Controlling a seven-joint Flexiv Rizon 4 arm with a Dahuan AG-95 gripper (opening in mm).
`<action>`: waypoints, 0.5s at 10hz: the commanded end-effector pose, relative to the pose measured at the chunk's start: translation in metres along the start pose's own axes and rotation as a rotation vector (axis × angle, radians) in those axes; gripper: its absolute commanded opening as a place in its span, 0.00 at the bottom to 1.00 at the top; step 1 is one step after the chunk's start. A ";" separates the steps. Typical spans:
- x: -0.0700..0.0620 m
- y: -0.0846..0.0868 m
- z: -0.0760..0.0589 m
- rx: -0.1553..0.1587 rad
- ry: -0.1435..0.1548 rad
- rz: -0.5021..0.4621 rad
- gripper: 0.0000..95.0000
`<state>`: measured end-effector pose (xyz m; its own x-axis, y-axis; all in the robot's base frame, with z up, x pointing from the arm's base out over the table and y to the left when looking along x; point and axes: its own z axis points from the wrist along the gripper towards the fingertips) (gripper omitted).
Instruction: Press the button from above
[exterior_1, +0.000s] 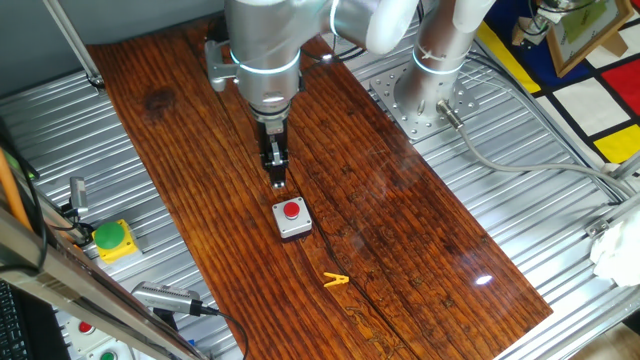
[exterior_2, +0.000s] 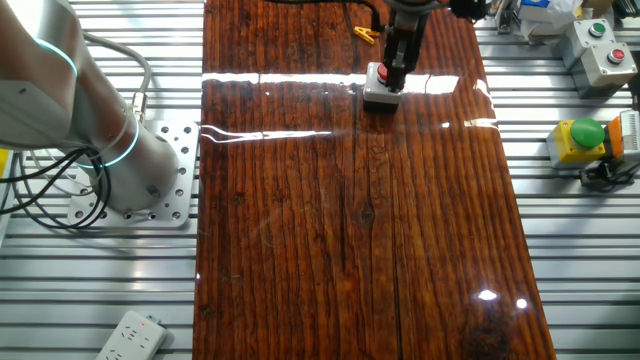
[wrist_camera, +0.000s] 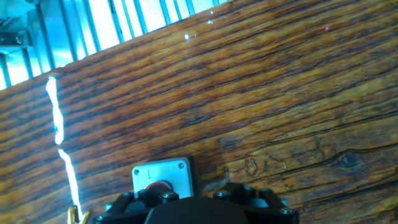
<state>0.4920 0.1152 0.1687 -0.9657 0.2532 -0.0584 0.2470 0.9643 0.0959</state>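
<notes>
The small round red button (exterior_1: 291, 210) sits in a square light-grey box (exterior_1: 292, 222) on the dark wooden board. It also shows in the other fixed view (exterior_2: 382, 73) and at the bottom of the hand view (wrist_camera: 159, 185), partly hidden by the hand. My gripper (exterior_1: 278, 181) points down, its tip just behind the box and well above the board. In the other fixed view the gripper (exterior_2: 399, 72) overlaps the box. The first fixed view shows the fingertips clearly.
A yellow clip (exterior_1: 335, 281) lies on the board near the box. A green dome button on a yellow box (exterior_1: 112, 238) and a white panel with small buttons (exterior_2: 598, 42) stand off the board on the ribbed metal table. The arm's base (exterior_1: 428, 95) is bolted beside the board.
</notes>
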 end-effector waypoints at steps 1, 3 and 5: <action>-0.002 0.001 0.002 0.026 0.003 -0.013 0.80; -0.003 0.003 0.004 0.033 0.000 -0.010 0.80; -0.006 0.006 0.006 0.053 -0.004 -0.011 0.80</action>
<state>0.4999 0.1207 0.1619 -0.9674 0.2449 -0.0650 0.2428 0.9693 0.0396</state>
